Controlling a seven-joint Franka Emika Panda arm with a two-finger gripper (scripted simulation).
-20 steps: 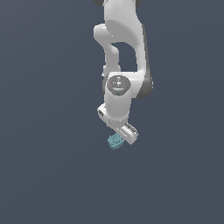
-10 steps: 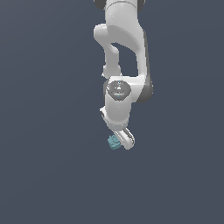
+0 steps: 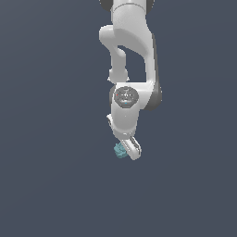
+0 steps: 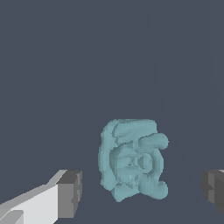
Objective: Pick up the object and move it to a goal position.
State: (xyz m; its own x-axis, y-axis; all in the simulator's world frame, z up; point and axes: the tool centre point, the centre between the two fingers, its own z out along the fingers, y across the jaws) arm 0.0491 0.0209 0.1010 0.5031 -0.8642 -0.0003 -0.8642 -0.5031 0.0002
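The object is a small pale teal lump with a bumpy, ridged top, lying on the dark grey floor. The wrist view looks straight down on it, with my gripper open and one grey fingertip on each side, neither touching it. From the exterior view the object peeks out at the exterior view's left of my white gripper, which hangs just over it and hides part of it.
The white arm reaches down from the top of the exterior view. All around lies plain dark grey floor.
The gripper has come lower and shifted slightly toward the exterior view's left, closing in over the object. The object has stayed where it lay.
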